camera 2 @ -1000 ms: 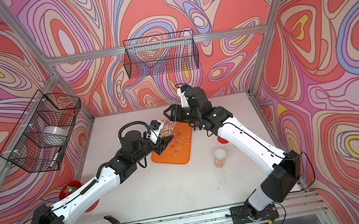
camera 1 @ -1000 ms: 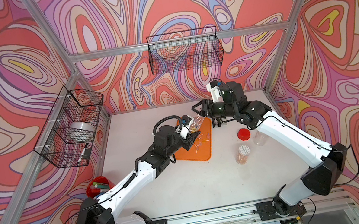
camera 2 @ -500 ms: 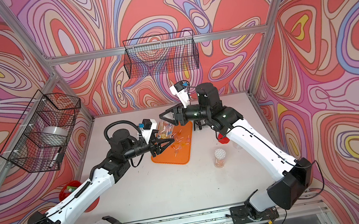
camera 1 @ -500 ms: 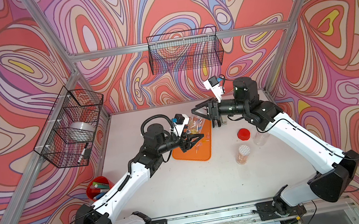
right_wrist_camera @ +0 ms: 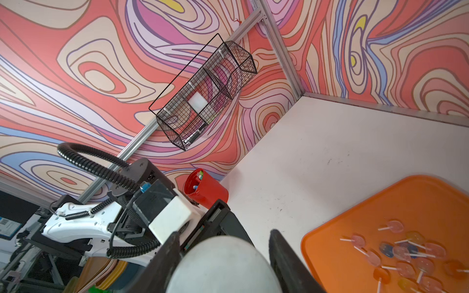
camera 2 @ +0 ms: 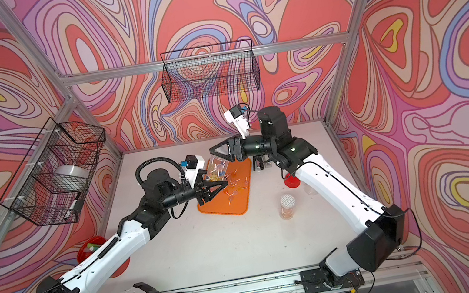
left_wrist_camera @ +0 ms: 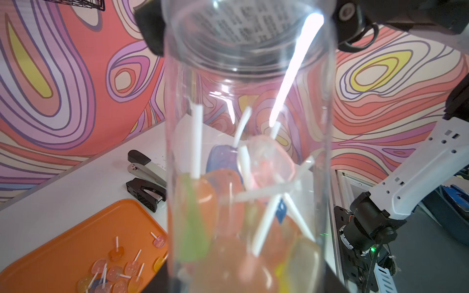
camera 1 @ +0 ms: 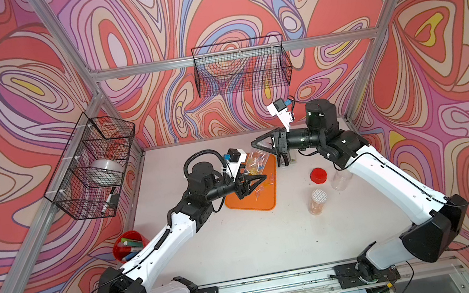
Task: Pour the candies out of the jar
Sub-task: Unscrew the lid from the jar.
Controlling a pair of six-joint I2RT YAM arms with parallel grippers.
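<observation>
Pouring under way, not finished. Jar (camera 1: 256,163) up off the table (camera 1: 243,248), tipped steeply over the tray (camera 1: 255,204), base high, mouth low. Lid (camera 1: 318,175) off, lying red on the table well to one side.

Inside, in the left wrist view, a fair cluster of candies (left_wrist_camera: 223,197) crowded toward the low end: orange, pink, blue, one green-yellow, white sticks crossing every way. Looks like a tangle of sticks near the mouth, but with the mouth itself out of frame, only a guess. On the tray, a loose scatter out of the jar (right_wrist_camera: 406,253), a dozen or so, bunched together mid-tray. None seen on the bare table.

Right fingers (right_wrist_camera: 284,253) clamped on the jar's base, its pale round bottom filling the gap between them. Left fingers (camera 1: 245,183) just beside the mouth end, dark edges flanking the wall in the left wrist view. Gripping, not merely close.

By judgement, somewhere near halfway, with roughly as many in as out. Left to do: hold the mouth down, then shake or tilt further until empty, with everything landing on the tray. Second jar (camera 1: 318,202), white-topped and upright, untouched near the lid.
</observation>
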